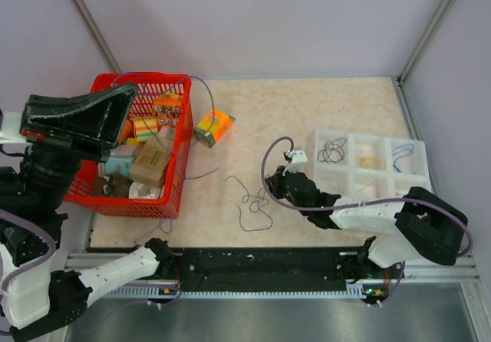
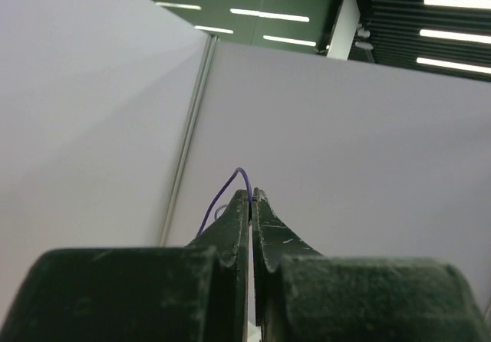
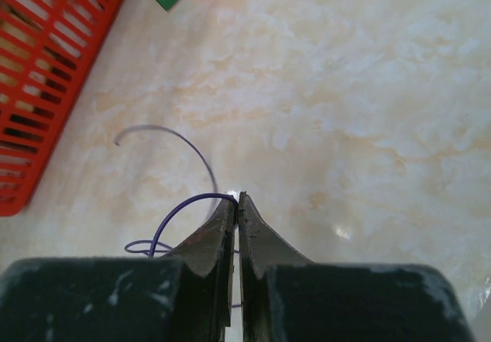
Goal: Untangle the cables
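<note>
While the left end effector (image 1: 123, 93), raised above the basket (image 1: 178, 175), is clenched on a purple cable (image 3: 192, 198), the right end effector (image 3: 236, 200) grips purple cable low over the bench (image 1: 337, 97), right of the basket.

The basket (image 1: 178, 175) sits at the left of the table (image 1: 322, 104). Just right of its far corner lies a small carton (image 1: 213, 127). A divided tray (image 1: 349, 134) lies at the right edge, with coiled cables (image 1: 331, 152) in its far compartments. Cable loops (image 1: 249, 202) lie on the table's centre, between basket and tray. The right gripper (image 1: 270, 193) sits low at their right side, pinched on them. The left gripper (image 1: 129, 90) hangs above the basket's far left, clamped on a cable strand (image 1: 205, 89) that arches over the basket's far right corner.
</note>
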